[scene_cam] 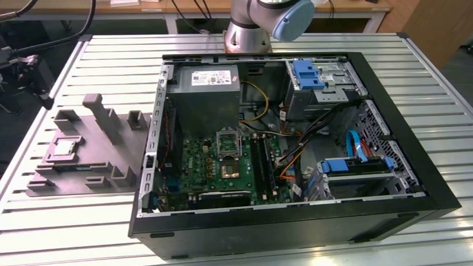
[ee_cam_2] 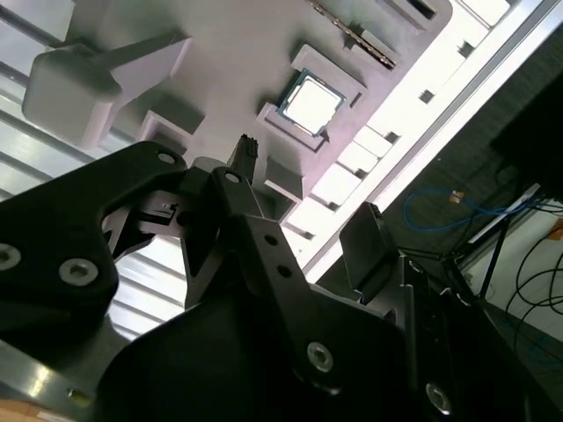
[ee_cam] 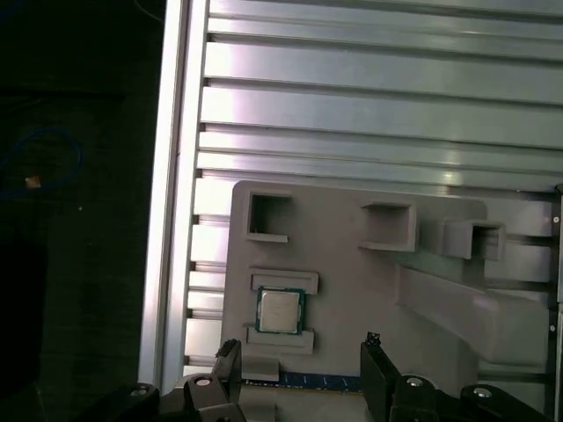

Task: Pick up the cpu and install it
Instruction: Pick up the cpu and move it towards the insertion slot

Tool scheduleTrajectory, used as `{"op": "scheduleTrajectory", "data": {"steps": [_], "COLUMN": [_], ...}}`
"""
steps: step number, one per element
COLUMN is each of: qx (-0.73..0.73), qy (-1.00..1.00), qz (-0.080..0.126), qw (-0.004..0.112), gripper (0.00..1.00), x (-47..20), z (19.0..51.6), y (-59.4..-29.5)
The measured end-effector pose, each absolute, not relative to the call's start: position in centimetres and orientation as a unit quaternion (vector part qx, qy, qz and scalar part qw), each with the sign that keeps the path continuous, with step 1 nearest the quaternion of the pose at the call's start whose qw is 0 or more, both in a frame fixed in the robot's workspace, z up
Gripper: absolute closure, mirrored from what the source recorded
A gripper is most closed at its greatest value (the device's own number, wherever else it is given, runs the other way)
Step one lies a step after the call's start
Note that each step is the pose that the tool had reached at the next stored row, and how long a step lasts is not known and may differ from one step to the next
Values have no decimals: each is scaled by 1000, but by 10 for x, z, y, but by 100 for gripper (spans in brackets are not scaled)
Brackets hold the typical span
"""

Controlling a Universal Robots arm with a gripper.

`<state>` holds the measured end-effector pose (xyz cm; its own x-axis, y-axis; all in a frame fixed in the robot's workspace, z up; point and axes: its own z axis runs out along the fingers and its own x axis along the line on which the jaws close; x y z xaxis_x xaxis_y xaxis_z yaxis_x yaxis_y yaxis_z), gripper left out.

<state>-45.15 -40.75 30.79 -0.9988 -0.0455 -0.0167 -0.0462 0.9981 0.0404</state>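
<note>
The cpu (scene_cam: 65,147) is a small square chip with a pale silver top. It lies flat in a recess of the grey plastic fixture (scene_cam: 96,166) on the slatted table, at the exterior view's left. In both wrist views the cpu (ee_cam: 281,310) (ee_cam_2: 310,103) sits some way below my gripper (ee_cam: 299,356) (ee_cam_2: 303,198). The gripper is open, its two dark fingers (ee_cam: 375,356) spread wide with nothing between them. They hang above the fixture, apart from the chip.
An open black computer case (scene_cam: 414,183) lies at the centre and the exterior view's right. Inside are the green motherboard with its bare socket (scene_cam: 227,166), a grey power supply (scene_cam: 210,91), cables and blue drive brackets. The fixture's upright posts (scene_cam: 94,105) stand near the cpu.
</note>
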Motion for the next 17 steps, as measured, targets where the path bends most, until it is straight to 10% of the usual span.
{"op": "scheduleTrajectory", "data": {"steps": [17], "qx": [-23], "qy": [1000], "qz": [20], "qw": [8], "gripper": [35], "x": [-452], "z": [279], "y": [-412]}}
